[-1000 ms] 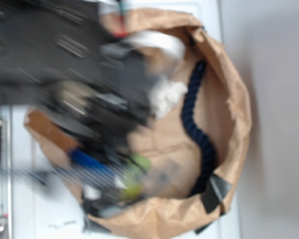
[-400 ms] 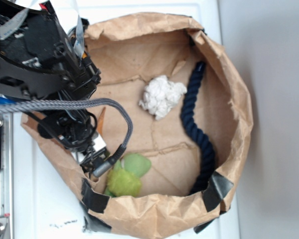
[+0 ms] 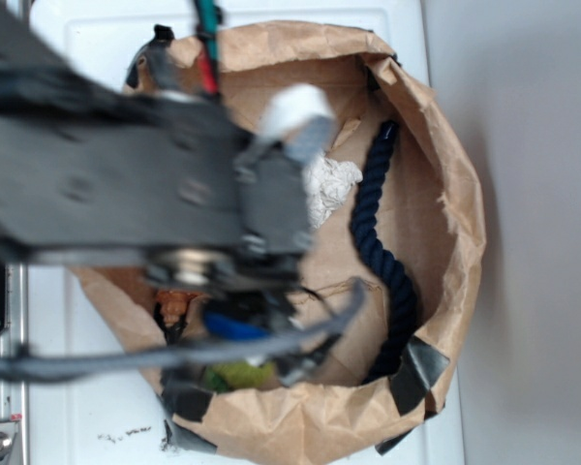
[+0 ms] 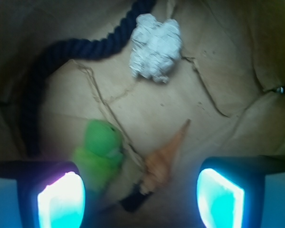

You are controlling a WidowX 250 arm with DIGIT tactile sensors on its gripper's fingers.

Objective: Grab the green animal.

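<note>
Wrist view, green animal (image 4: 99,153) beside hand's (image 4: 140,190) left finger

Exterior camera looking straight down from high above my arm onto the paper bag (image 3: 465,223), wrist camera close between my fingers (image 4: 61,194), facing the bag floor, both sharing the rope (image 3: 378,232) and paper ball (image 4: 154,47).

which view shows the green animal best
The wrist view. There the green animal lies in plain sight on the brown paper bag floor, beside the orange seashell, near the left finger of the open gripper. In the exterior view only a blurred green sliver peeks out under the arm.
</note>
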